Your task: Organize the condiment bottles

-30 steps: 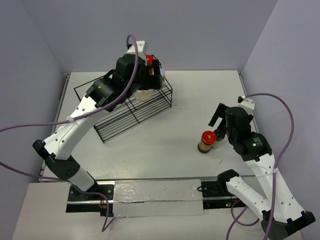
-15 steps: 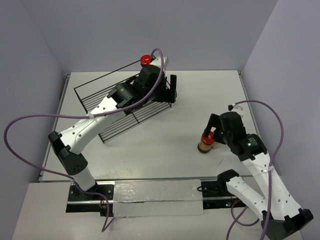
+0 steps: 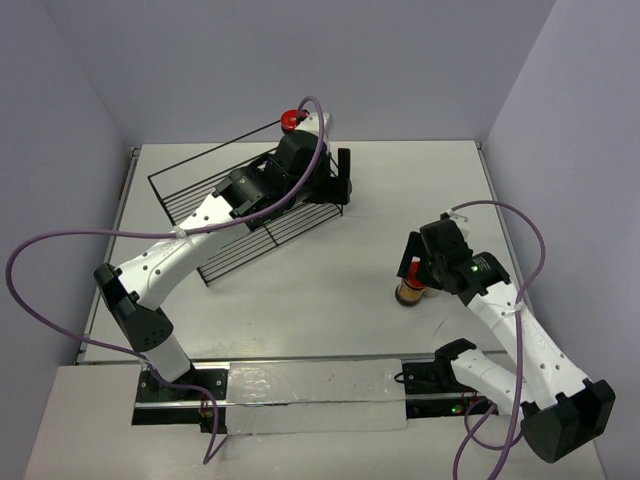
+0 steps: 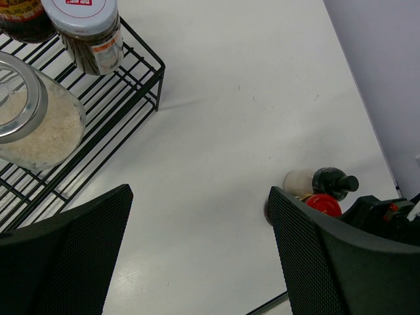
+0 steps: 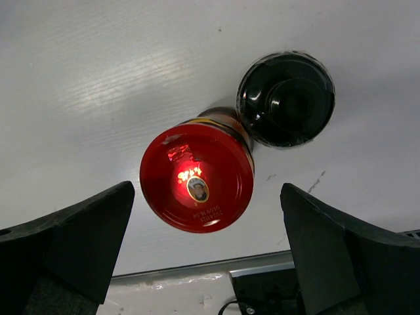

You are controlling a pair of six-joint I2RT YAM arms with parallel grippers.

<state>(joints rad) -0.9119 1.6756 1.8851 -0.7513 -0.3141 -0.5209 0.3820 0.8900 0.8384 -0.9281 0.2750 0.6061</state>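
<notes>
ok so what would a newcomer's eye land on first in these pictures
The red-lidded jar fills the right wrist view, with the open right claw straddling it from above and a black-lidded jar right beside it. Toward the back left, the black rack holds jars, the open left claw hanging past its end.

I work in a robotics lab cell: a white table (image 3: pixel 400 190) boxed by plain lavender walls (image 3: pixel 400 60), with a mounting plate (image 3: pixel 300 395) at its near edge.
</notes>
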